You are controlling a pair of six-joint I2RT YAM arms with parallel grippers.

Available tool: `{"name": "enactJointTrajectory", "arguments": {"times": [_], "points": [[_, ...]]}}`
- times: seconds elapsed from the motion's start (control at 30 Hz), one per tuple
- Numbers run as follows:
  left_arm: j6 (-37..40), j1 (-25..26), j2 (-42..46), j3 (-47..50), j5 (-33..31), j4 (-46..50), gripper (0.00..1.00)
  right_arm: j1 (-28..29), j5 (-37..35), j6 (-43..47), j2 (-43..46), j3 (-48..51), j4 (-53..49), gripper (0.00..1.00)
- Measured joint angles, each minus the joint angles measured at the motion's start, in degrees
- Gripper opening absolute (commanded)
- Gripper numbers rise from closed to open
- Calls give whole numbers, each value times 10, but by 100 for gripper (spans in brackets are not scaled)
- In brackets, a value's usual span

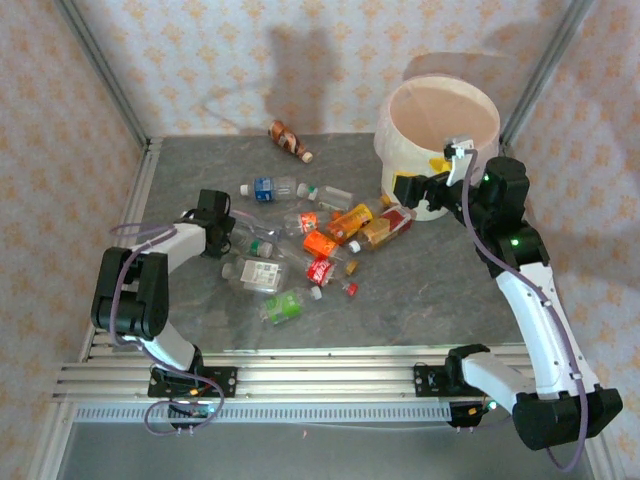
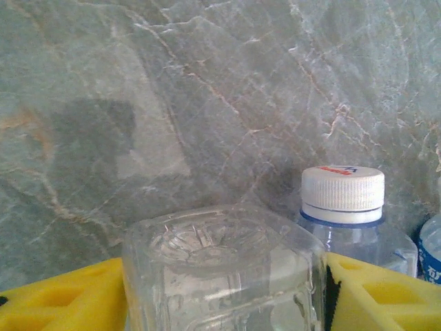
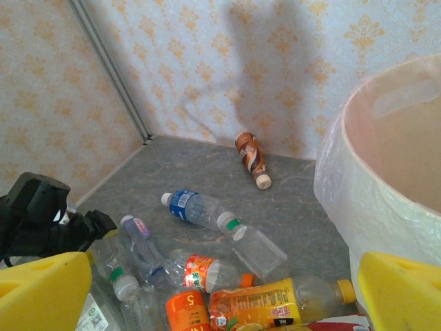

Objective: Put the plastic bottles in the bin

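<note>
Two white arms (image 1: 528,300) with black joints, looped lilac cables (image 1: 124,285), green lights (image 1: 515,241), yellow gripper fingers (image 3: 41,293)

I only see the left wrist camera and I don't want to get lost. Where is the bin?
Observer: The bin stands at the far right corner of the table.
Operator: Is the other hand busy?
Observer: No, the right hand is open and empty, beside the bin.
Operator: Is any bottle far from the pile?
Observer: Yes, a brown bottle lies alone by the back wall.
</note>
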State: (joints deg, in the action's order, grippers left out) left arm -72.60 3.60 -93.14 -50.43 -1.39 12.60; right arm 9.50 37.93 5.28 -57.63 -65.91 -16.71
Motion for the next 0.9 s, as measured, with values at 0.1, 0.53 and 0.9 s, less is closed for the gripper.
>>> {"name": "enactJointTrajectory", "arguments": {"times": [0.1, 0.53, 0.9], "points": [[0, 0, -8, -4, 1, -15, 63, 0, 0, 0, -1, 0, 0, 99], [44, 0, 15, -11, -13, -4, 47, 1, -5, 3, -4, 0, 0, 99], [203, 29, 206, -22, -49, -24, 42, 13, -4, -14, -5, -1, 15, 99]]}}
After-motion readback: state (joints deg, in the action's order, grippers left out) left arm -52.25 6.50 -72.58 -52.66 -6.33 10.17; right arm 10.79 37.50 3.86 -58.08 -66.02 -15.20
